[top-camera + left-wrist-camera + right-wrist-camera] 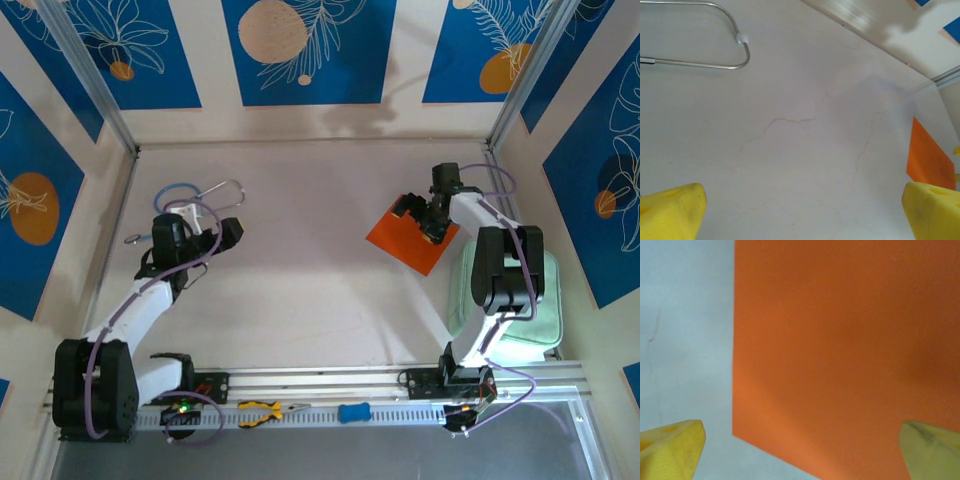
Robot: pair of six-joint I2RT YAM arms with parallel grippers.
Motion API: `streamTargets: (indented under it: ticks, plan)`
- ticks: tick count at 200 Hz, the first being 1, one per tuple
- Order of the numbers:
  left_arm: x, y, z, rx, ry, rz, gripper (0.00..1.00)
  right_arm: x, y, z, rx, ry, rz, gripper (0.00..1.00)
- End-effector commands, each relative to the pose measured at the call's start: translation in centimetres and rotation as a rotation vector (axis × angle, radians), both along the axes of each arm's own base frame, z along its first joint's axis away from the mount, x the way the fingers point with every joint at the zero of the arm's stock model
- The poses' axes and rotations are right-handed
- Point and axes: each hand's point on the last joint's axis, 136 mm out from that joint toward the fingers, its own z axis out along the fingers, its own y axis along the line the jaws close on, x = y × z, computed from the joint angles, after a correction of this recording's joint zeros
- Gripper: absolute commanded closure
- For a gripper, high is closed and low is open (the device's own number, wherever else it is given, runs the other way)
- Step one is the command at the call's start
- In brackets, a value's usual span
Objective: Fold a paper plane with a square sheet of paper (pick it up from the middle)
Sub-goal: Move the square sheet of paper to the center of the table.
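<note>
While the right arm reaches out over the right half of the table (pixel 300 290), the square sheet of paper (pixel 403 243) lies flat beneath it, turned cornerwise to the table's edges, just off the far left corner of a pale green pad (pixel 530 335) that sits by the right edge. The right gripper (pixel 424 214) hangs above the sheet's far side. Seen from its wrist, the right gripper (pixel 802 440) has its yellow fingers spread wide, one over bare table beside the paper's (pixel 850 350) left edge and the other over the orange. Nothing is held between them, and I cannot tell whether they touch the surface.

Over on the left half, the left gripper (pixel 226 232) points toward the middle of the table, near a bent wire loop (pixel 226 190). From its wrist, the left gripper (pixel 802 210) is likewise wide open and holding nothing, with the loop (pixel 715 35) well ahead and the orange sheet (pixel 927 157) far off to its right.

Along the near edge lie yellow-handled pliers (pixel 262 411) and a small blue object (pixel 354 411).
</note>
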Motion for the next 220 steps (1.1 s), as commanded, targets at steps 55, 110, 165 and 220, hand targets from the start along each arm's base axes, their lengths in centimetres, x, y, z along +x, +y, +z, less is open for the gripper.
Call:
streamTargets:
  ticks: [55, 110, 165, 220]
  plan:
    - [-2.0, -0.5, 0.7, -0.031, 0.015, -0.019, 0.0, 0.1, -0.7, -2.5, -0.112, 0.103, -0.026, 0.01]
    - [-3.0, 0.0, 1.9, -0.011, 0.05, 0.006, 0.0, 0.0, 1.9, -4.1, -0.088, 0.146, 0.05, 0.01]
    - [-4.9, 2.8, 2.9, 0.101, 0.122, 0.129, 0.0, -1.2, 6.0, -4.9, -0.089, 0.192, 0.179, 0.0]
    - [-5.9, 3.1, 5.7, 0.121, 0.066, 0.132, 0.0, -5.2, 12.5, -5.9, -0.099, 0.205, 0.354, 0.0]
